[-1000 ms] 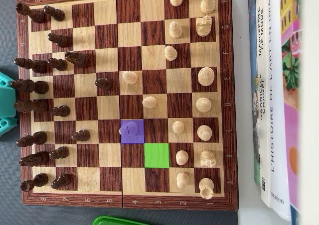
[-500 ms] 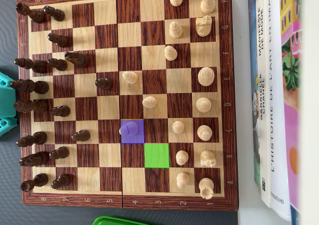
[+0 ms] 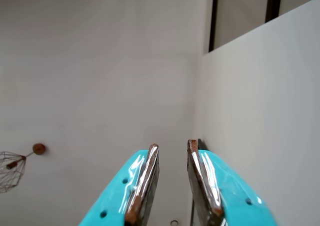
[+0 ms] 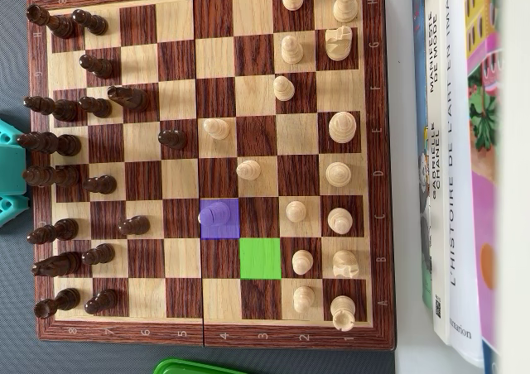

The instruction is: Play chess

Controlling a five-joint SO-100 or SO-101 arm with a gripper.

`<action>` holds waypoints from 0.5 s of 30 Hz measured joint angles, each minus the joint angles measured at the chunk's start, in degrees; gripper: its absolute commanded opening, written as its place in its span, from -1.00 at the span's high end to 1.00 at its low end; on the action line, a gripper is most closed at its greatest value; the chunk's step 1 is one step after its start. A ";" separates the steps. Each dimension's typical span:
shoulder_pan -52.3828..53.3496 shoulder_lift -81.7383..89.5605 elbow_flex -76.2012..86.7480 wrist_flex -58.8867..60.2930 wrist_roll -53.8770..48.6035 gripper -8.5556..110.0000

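Note:
In the overhead view a wooden chessboard (image 4: 377, 142) lies flat, with dark pieces (image 4: 58, 146) on its left side and light pieces (image 4: 339, 174) on its right. One square is tinted purple (image 4: 219, 218) and holds a bishop. The square diagonally below and to its right is tinted green (image 4: 260, 257) and is bare. In the wrist view my turquoise gripper (image 3: 173, 145) points up at a pale wall and ceiling. Its jaws are nearly shut with nothing between them. Only a turquoise part of the arm (image 4: 10, 171) shows at the overhead view's left edge.
Books (image 4: 455, 159) lie along the board's right side. A green container rim (image 4: 199, 366) shows below the board. In the wrist view a wire lamp (image 3: 11, 168) hangs at the left, and a white wall (image 3: 260, 111) is at the right.

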 measured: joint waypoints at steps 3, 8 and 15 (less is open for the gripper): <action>0.00 0.00 0.00 0.26 0.00 0.69; 0.00 -4.39 -1.14 2.81 0.00 0.69; 0.00 -12.48 -11.51 10.28 0.00 0.69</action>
